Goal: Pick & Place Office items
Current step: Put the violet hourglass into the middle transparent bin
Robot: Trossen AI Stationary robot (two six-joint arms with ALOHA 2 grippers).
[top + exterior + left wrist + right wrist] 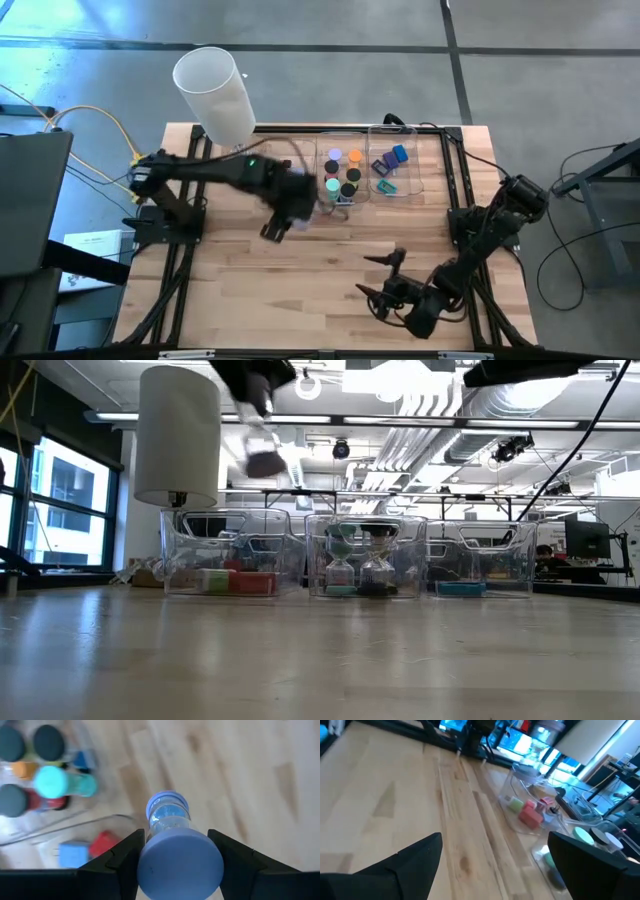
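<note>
A lavender-capped hourglass piece (pixel 172 845) is being held clamped in the left claw (pixel 175 865), above the worktop (pixel 300 290). Beside it, the trays (pixel 395 185) are already being filled with sorted pieces. The right claw (pixel 385 275) is being kept apart, idle, well away.

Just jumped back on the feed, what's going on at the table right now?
The left gripper is shut on a lavender-capped hourglass-shaped piece, carrying it in the air above the wooden table, near the clear trays at the far edge. The middle tray already holds several capped pieces, the other two hold blocks and clips. The right gripper waits open over the near right part of the table, holding nothing.
</note>
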